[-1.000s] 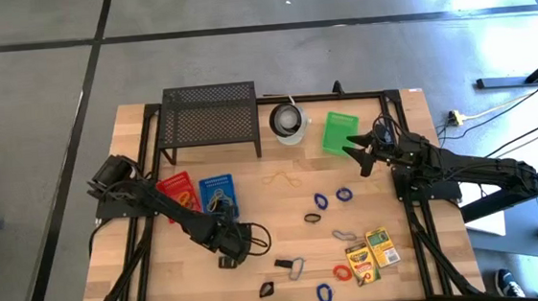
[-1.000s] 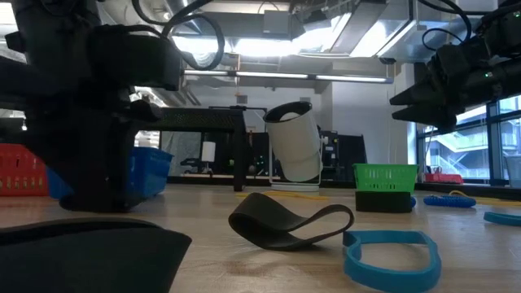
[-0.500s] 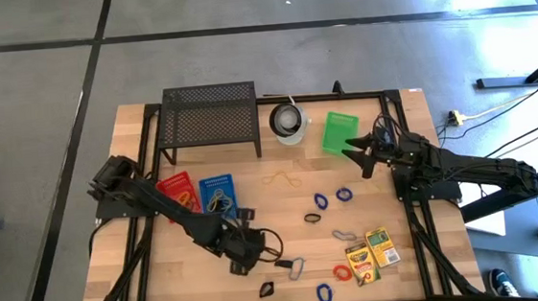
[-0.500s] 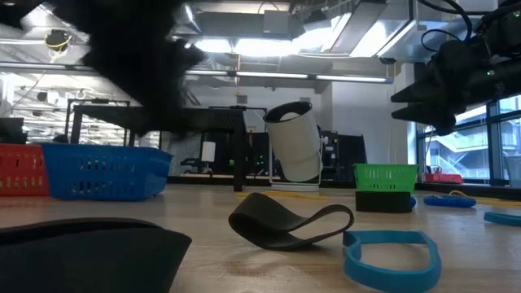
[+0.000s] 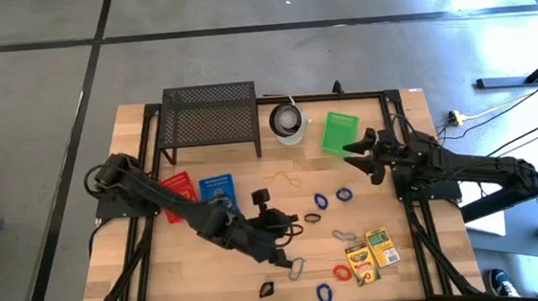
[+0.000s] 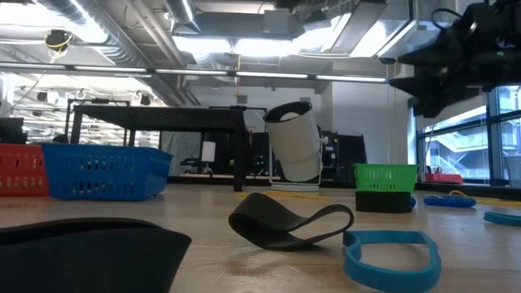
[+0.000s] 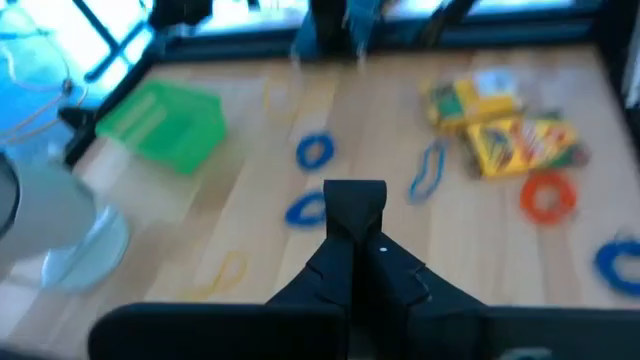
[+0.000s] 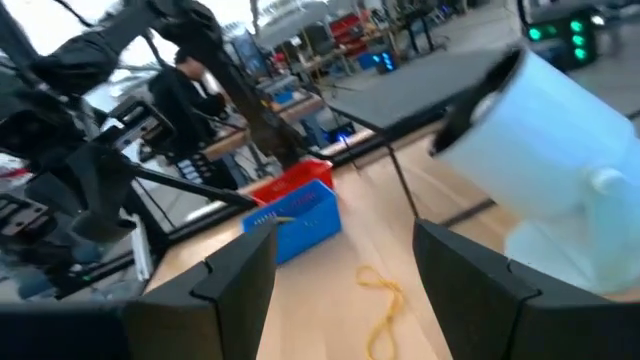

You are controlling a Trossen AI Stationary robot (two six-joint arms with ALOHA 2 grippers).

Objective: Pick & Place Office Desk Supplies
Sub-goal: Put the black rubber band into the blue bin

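Your tabletop point(image 5: 163, 274) is mostly unsorted: crayon boxes point(image 5: 371, 254) and rubber bands point(image 5: 330, 198) lie loose ahead of and beside your left pincer point(image 5: 282, 257); judged early in the task. Left pincer is shut tight, empty, mid-tabletop. Right pincer point(image 5: 358, 153) hangs with fingers apart, empty, just beside the green basket point(image 5: 340, 130).

Blurred crayon boxes point(image 7: 505, 125), left wrist view
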